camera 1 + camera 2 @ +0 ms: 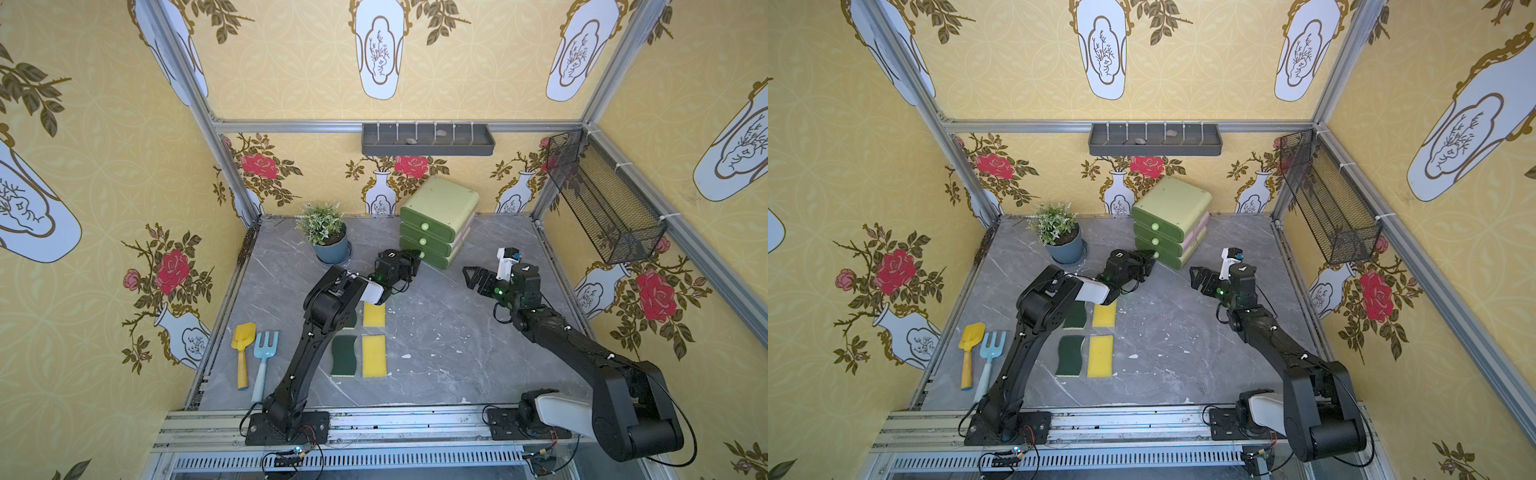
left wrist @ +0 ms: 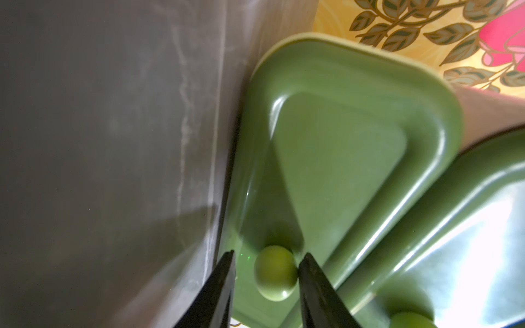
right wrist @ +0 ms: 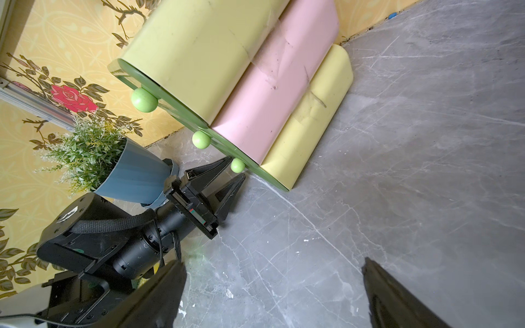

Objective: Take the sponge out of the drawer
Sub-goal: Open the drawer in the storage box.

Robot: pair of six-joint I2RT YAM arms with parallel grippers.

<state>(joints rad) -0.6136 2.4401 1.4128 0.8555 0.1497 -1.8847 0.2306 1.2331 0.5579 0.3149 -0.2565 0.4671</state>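
The left fingers (image 2: 315,289) are straddling the round green knob (image 2: 275,272) of the bottom drawer (image 2: 341,170) in the green drawer unit (image 1: 440,208). One finger is touching the knob and the other is standing just off it, so they are partly open and not yet gripping. The right fingers (image 3: 397,301) are spread wide, holding nothing and hovering over bare tabletop (image 1: 436,332) near the unit's side.

The sponge to be fetched is not showing. All three drawers are sitting shut, and which one is holding it cannot be told.

Judging by the yellow sponge (image 1: 374,356) and the green scouring pad (image 1: 344,355) lying on the tabletop, it is probably light, soft and squashy. It will likely suit a pinch across its short width near the middle. The knob looks smooth and glossy, so a centred squeeze is called for before pulling. The light unit may slide with the drawer.

The grey wall tray (image 1: 428,141) is carrying a couple of small stones. The wire basket (image 1: 602,208) is looking empty. The blue pot (image 1: 332,249) is holding a leafy plant.
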